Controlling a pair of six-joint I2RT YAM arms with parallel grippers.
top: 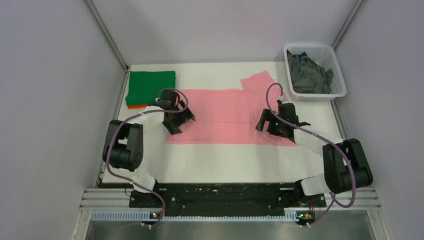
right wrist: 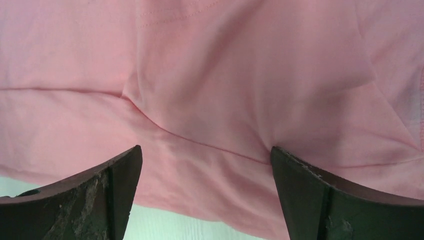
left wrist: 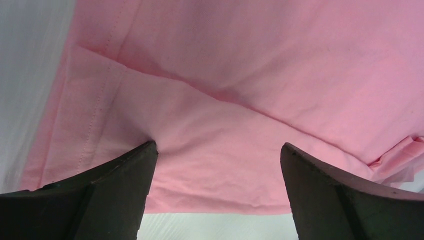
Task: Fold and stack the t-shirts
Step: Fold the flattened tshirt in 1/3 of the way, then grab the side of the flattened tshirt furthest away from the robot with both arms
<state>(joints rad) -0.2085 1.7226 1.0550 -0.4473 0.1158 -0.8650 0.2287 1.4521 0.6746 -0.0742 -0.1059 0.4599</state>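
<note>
Pink shirt [top: 227,112]: lies flat across the middle of the table [top: 225,162], long side running left to right, folded into a band; both grippers hang over it.
Sleeve [top: 257,80]: sticks out at the band's far right corner, toward the basket.
Left gripper [top: 182,121]: over the pink shirt's left end, near the front edge; fingers [left wrist: 115,190] spread wide, holding nothing.
Left wrist view: a folded edge crosses the cloth on a slant; a stitched hem runs down the left side; a small pucker meets one fingertip, but I cannot tell if it presses the cloth.
Right gripper [top: 266,127]: over the pink shirt's right end, near the front edge; fingers [right wrist: 320,200] spread wide, holding nothing.
Right wrist view: soft creases run across the cloth between the tips; contact cannot be told.
Green shirt [top: 151,86]: folded, at the far left corner, just beside the pink shirt.
Orange shirt [top: 134,106]: under the green shirt, only a sliver showing at the near edge.
Grey shirts [top: 307,75]: crumpled in the white basket [top: 341,80] at the far right corner.
</note>
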